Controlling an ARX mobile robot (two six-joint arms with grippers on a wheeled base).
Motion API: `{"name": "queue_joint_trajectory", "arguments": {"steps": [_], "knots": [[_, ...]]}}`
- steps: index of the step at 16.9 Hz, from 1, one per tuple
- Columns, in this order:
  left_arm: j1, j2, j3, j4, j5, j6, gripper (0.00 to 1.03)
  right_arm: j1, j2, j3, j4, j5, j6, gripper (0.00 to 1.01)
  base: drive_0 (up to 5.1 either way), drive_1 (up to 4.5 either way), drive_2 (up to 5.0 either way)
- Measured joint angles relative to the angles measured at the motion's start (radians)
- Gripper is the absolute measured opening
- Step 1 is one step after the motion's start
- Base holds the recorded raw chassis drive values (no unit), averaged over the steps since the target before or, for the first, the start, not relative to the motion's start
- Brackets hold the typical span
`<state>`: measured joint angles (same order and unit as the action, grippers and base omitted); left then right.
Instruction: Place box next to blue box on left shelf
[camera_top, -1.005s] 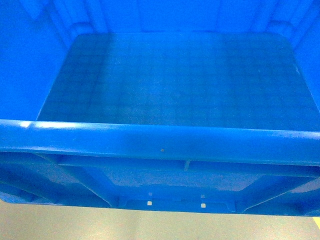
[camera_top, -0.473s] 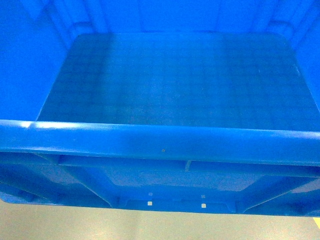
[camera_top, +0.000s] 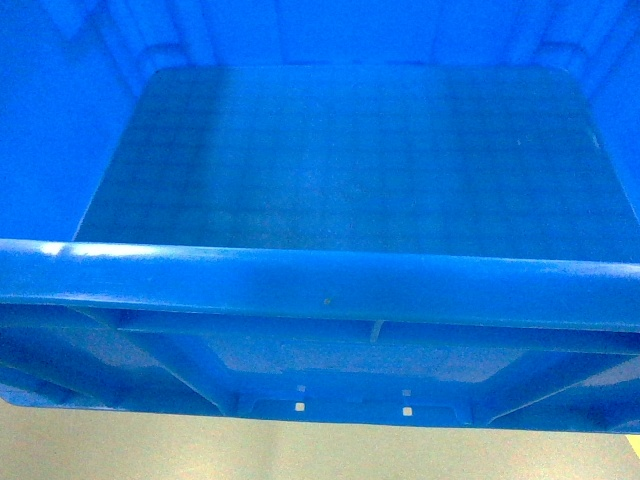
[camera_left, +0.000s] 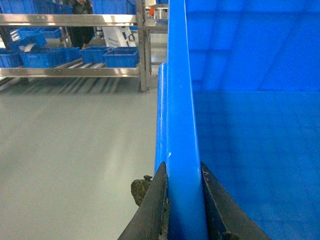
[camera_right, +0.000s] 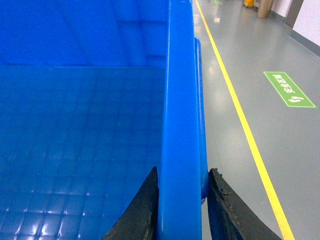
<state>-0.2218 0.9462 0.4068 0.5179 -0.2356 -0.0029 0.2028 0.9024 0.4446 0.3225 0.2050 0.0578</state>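
Item 1, the box: you have a large bright-blue crate filling the head view, carried off the floor, with grey-beige floor showing beneath its near wall. Its thick near rim bears a small dark speck; below the rim the outer wall is ribbed. Its inner floor is flat with a faint grid pattern.

Item 2, left pincer: clenched on the box's left wall, one dark finger on the outer face and one on the inner face, both pressed against the rim. The wrist points along the rim towards the far end.

Item 3, right pincer: grasping the box's right wall the same way, a dark finger on each side of the rim, the wrist aligned along the rim.

Item 4, shelf: a metal rack stands far left across the grey floor, well apart from the box, holding several smaller blue bins.

Item 5, yellow line: painted on the floor right of the box, with a green floor sign beyond it.
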Motion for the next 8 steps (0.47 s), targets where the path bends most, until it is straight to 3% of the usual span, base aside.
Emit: {"name": "queue_joint_trajectory", "arguments": {"steps": [8], "knots": [[0.000, 0.000, 0.000, 0.000, 0.000, 0.000, 0.10, 0.000, 0.000, 0.000, 0.000, 0.000, 0.000, 0.21, 0.0, 0.00, 0.0]]}}
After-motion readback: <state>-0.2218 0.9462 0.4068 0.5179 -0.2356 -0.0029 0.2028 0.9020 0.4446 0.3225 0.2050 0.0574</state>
